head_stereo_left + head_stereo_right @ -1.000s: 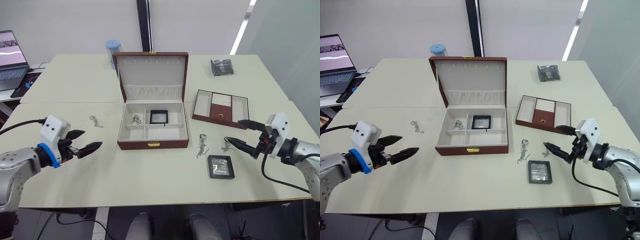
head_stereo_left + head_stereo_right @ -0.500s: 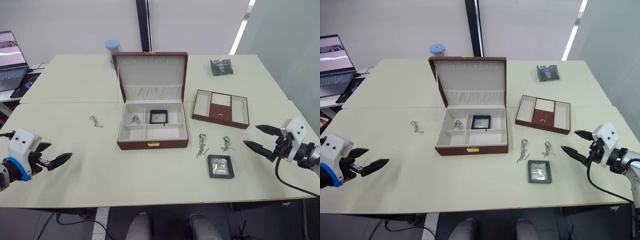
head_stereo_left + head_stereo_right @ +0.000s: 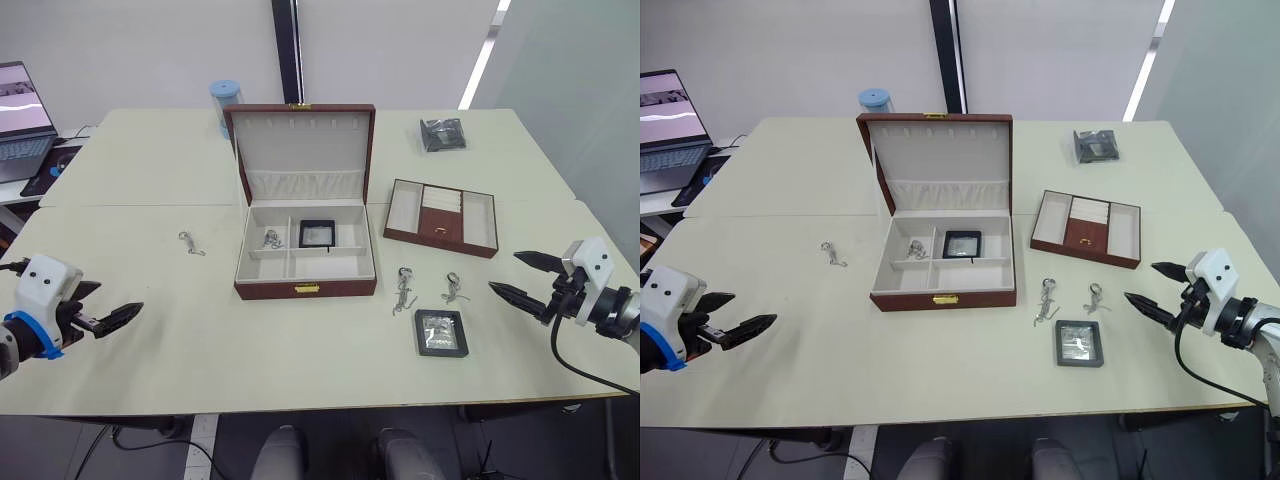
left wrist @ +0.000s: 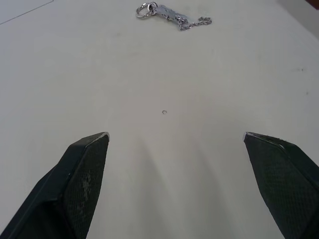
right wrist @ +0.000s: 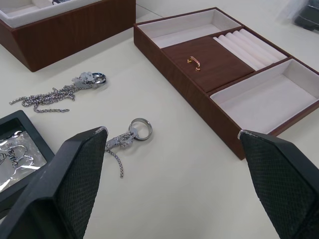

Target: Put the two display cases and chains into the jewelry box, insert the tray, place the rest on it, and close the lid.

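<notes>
On counter (image 3: pixel 150 290) centre: box (image 3: pixel 305 262) open, lid (image 3: pixel 303 145) upright, one case (image 3: pixel 318 233) and chain inside. Second case (image 3: pixel 441 332) near right tool (image 3: pixel 523 275); tray (image 3: pixel 442 217) beside box. Both tools spread, empty; left tool (image 3: pixel 108 305) by near edge. Barely changed from half-second ago.

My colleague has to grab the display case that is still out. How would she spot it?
Start at the open jewelry box. Toward the robot's right, near the table's front edge, a display case lies flat below two small silver chains. It is square, black-framed, with a clear window.
</notes>
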### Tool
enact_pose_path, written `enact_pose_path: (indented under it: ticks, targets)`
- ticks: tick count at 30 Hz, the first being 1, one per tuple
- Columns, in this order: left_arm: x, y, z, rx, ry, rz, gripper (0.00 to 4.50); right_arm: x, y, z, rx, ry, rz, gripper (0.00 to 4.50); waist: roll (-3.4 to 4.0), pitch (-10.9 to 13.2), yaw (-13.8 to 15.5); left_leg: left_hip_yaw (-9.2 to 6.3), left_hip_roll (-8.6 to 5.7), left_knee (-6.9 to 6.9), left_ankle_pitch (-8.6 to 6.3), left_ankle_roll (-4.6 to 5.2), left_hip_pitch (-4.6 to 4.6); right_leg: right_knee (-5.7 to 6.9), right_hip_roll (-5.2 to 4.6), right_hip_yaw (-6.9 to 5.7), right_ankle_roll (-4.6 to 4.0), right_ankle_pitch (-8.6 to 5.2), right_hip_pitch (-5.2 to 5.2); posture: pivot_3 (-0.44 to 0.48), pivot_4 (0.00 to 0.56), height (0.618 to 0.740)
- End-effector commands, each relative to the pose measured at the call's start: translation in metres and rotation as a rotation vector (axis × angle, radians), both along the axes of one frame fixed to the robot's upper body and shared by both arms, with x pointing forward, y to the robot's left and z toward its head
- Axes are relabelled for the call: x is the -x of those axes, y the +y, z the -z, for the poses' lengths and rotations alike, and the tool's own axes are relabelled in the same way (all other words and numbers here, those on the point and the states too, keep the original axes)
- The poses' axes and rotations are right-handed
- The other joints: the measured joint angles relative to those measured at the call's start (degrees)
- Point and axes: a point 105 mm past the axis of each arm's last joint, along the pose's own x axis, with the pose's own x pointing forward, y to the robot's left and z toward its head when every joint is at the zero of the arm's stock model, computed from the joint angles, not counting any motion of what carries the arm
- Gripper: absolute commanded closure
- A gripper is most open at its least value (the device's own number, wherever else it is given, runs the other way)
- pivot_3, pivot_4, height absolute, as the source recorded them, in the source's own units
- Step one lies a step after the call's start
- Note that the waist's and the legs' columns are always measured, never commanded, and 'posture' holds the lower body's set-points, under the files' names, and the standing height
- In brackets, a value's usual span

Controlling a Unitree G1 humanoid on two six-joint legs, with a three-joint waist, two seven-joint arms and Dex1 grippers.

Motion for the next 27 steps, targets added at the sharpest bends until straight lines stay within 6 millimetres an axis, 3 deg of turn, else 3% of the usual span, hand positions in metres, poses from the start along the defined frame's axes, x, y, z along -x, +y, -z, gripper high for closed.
enact_pose_path:
  ticks: [1, 6, 10, 15, 22, 27]
  targets:
    - [-0.007, 0.001, -0.017, 0.03, -0.102, -0.034, 0.04, 0.001, 0.005, -0.012, 0.0, -0.049, -0.027, 0.0, 0.0, 0.0, 0.01, 0.0, 0.0, 0.0, 0.0, 0.0, 0.0, 0.0, 0.0, 0.0, 0.0, 0.0, 0.0, 0.0, 0.15, 0.74]
    - [-0.022, -0.004, -0.025, 0.158, -0.258, -0.133, 0.04, 0.003, 0.04, -0.02, -0.073, -0.074, -0.129, 0.0, -0.02, -0.02, 0.02, -0.02, 0.0, 0.03, 0.0, 0.0, 0.0, 0.07, 0.01, -0.02, 0.01, 0.0, 0.01, 0.0, 0.15, 0.74]
    - [-0.036, -0.023, -0.021, 0.206, -0.333, -0.197, 0.04, 0.008, 0.086, -0.029, -0.132, -0.098, -0.267, 0.0, -0.04, -0.03, -0.09, -0.02, 0.0, 0.06, 0.0, 0.0, 0.0, 0.11, 0.01, 0.0, 0.02, 0.01, 0.01, 0.0, 0.15, 0.74]
    - [-0.054, -0.047, -0.013, 0.266, -0.388, -0.286, 0.04, 0.01, 0.128, -0.036, -0.161, -0.123, -0.38, 0.0, -0.1, -0.07, 0.05, -0.05, -0.01, 0.1, 0.01, -0.02, -0.01, 0.15, 0.01, -0.04, 0.02, 0.01, 0.02, 0.0, 0.15, 0.74]
    - [-0.088, -0.08, -0.005, 0.343, -0.433, -0.393, 0.04, 0.009, 0.164, -0.038, -0.213, -0.128, -0.447, 0.0, -0.18, -0.11, 0.35, -0.12, -0.05, 0.32, 0.02, -0.02, -0.04, 0.33, 0.02, -0.08, 0.03, 0.02, 0.02, 0.0, 0.15, 0.74]
    - [-0.106, -0.082, 0.007, 0.358, -0.422, -0.565, 0.04, 0.006, 0.177, -0.042, -0.235, -0.141, -0.444, 0.0, -0.19, -0.12, 0.28, -0.09, -0.06, 0.53, 0.01, -0.02, -0.04, 0.5, 0.03, -0.04, 0.03, 0.02, 0.01, 0.0, 0.15, 0.74]
